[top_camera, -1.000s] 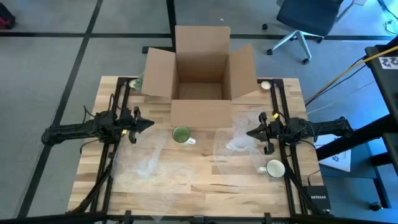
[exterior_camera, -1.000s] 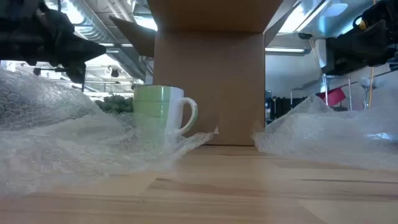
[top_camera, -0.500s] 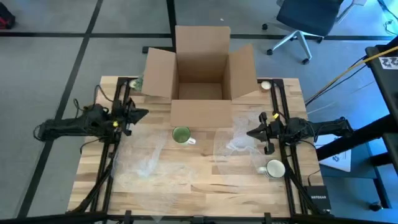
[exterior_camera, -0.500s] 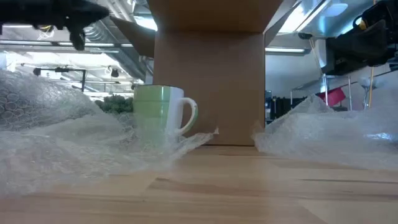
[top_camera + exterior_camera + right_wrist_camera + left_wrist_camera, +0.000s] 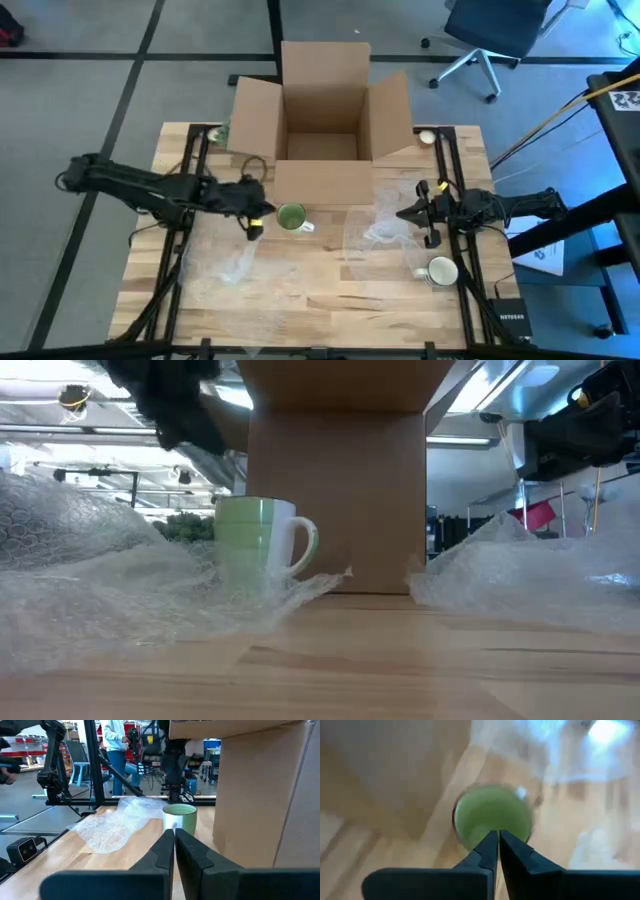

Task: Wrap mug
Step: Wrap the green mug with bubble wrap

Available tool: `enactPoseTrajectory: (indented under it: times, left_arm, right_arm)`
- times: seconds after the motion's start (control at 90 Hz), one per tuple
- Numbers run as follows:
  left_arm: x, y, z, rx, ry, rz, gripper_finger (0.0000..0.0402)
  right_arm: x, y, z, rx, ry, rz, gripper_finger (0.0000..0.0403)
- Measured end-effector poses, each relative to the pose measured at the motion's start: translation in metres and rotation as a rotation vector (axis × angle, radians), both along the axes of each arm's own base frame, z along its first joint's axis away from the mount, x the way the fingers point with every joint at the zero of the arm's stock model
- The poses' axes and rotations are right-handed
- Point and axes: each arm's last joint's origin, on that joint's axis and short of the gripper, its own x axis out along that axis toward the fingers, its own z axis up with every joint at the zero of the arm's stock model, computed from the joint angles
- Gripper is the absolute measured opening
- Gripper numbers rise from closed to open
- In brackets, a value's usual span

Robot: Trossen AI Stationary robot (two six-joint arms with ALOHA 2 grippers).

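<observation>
While my left gripper [image 5: 256, 222] hangs just beside the green mug [image 5: 291, 216], centre of the high frame, stock reads as follows.

Item 1, green mug: upright, handle toward frame right in the low view, sitting on bare wood between the two bubble wrap sheets, just in front of the cardboard box [image 5: 322, 110]. Prob. needs shifting onto a sheet first so wrap can be folded over it.

Item 2, left gripper: fingers pressed together, nothing between them, tips over the mug's rim in the left wrist view. Judged: lining up above the mug, approx. ready for a grab or nudge; fingers would need to part first.

Item 3, right gripper [image 5: 405, 213]: right of centre, over the second bubble wrap sheet [image 5: 380, 225]; fingers closed, empty. Waiting, pointed at the mug.

Item 4, white mug [image 5: 440, 270]: lower right, off the wrap, near the right arm's rail. Likely next in queue.

Item 5, box: flaps open, upper centre, presumably dest. for wrapped goods.

Wrapping not yet begun, by my reckoning.
</observation>
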Motion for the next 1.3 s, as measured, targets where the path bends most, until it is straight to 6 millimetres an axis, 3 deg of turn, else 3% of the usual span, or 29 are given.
enactPoseTrajectory:
  times: [0.156, 0.356, 0.5, 0.644, 1.067, 1.167, 1.3]
  left_arm:
    - [0.010, 0.014, -0.011, -0.125, 0.046, 0.119, 0.0033]
    - [0.009, 0.031, -0.014, -0.195, 0.071, 0.174, 0.0111]
    - [0.012, 0.035, -0.014, -0.219, 0.053, 0.216, 0.0157]
    - [0.022, 0.032, -0.027, -0.247, 0.083, 0.241, 0.0175]
    - [0.038, 0.024, -0.063, -0.273, 0.226, 0.289, 0.0166]
    - [0.038, 0.024, -0.064, -0.274, 0.227, 0.290, 0.0129]
    - [0.036, 0.021, -0.060, -0.269, 0.220, 0.260, 0.0048]
  right_arm:
    - [0.000, 0.000, 0.000, 0.000, 0.000, 0.000, 0.0001]
    - [0.000, 0.000, 0.000, 0.000, 0.000, 0.000, 0.0001]
    - [0.000, 0.000, 0.000, 0.000, 0.000, 0.000, 0.0001]
    - [0.000, 0.000, 0.000, -0.001, 0.000, 0.000, 0.0001]
    - [0.000, 0.000, 0.000, -0.001, 0.000, 0.000, 0.0001]
    - [0.000, 0.000, 0.000, -0.001, 0.000, 0.000, 0.0001]
    - [0.000, 0.000, 0.000, 0.000, 0.000, 0.000, 0.0001]
